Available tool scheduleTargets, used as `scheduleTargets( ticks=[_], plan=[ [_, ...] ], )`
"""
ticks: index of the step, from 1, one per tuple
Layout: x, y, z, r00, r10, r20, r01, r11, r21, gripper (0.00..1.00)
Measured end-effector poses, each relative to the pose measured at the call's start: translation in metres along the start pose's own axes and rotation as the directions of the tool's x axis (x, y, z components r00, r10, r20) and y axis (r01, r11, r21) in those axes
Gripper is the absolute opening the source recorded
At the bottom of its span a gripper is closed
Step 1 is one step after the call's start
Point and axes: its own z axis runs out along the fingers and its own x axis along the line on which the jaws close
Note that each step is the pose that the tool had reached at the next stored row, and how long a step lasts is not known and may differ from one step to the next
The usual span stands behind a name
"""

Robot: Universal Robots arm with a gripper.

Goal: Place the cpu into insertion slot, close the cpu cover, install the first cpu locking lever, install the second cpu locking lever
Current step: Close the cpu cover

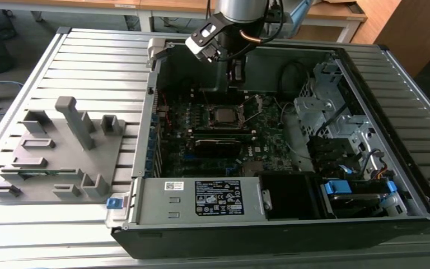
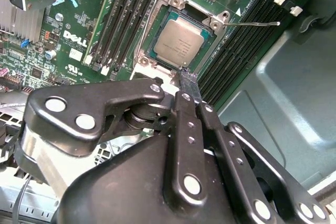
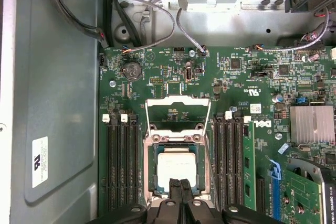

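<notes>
Cpu (image 3: 177,167) sits in the insertion slot (image 3: 147,178), cpu cover (image 3: 178,109) flipped open. I see my gripper (image 3: 180,186) over the slot's edge, fingers apparently pressed together.

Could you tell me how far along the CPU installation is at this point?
Done: the cpu sits in the insertion slot. In hand: the gripper, shut and empty, hovers at the socket's edge. Left: the cpu cover stands open, and a locking lever sticks out unlatched.
</notes>
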Motion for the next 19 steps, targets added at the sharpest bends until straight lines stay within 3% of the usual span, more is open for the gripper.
scheduleTargets(
  ticks=[7,9,19],
  plan=[
    [0.0000,0.0012,0.0001,1.0000,0.000,0.0000,0.000,1.0000,0.0001,0.10],
    [0.0004,0.0102,0.0023,1.0000,0.000,0.0000,0.000,1.0000,0.0001,0.10],
    [0.0005,0.0127,0.0025,1.0000,0.000,0.0000,0.000,1.0000,0.0001,0.10]
  ],
)
